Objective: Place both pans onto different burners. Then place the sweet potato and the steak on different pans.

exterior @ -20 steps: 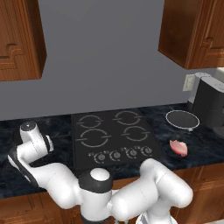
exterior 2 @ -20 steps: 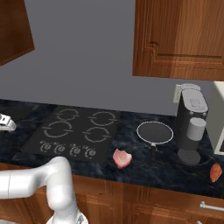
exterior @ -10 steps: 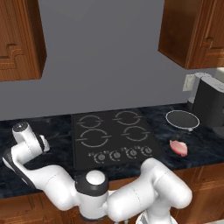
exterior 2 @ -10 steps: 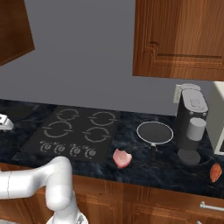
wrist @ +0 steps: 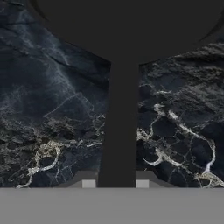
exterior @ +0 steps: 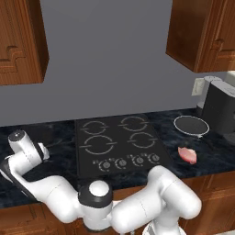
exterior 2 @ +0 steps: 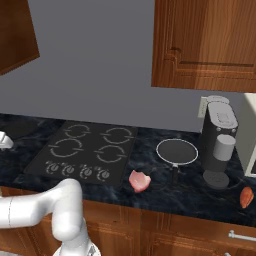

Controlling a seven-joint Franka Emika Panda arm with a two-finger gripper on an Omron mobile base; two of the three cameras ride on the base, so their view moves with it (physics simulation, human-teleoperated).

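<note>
The matte black pan (wrist: 127,26) lies on the dark marble counter left of the cooktop, its long handle (wrist: 122,131) running down between my fingertips (wrist: 89,183). My gripper (wrist: 115,183) is shut on that handle. From the right base view the black pan (exterior 2: 17,129) sits at the far left beside my gripper (exterior 2: 3,141). The silvery-rimmed pan (exterior: 191,125) rests on the counter right of the burners (exterior: 98,145). The pink steak (exterior: 187,154) lies in front of it. The sweet potato (exterior 2: 246,197) is at the far right front.
A grey coffee machine (exterior 2: 220,145) stands right of the rimmed pan (exterior 2: 177,151). Four knobs (exterior: 130,161) line the cooktop's front. Wooden cabinets (exterior: 202,32) hang above both sides. My white arm (exterior: 55,193) curls low over the counter's front left.
The jaws have closed from wide open onto the black pan's handle. The hand has shifted slightly left in the left base view.
</note>
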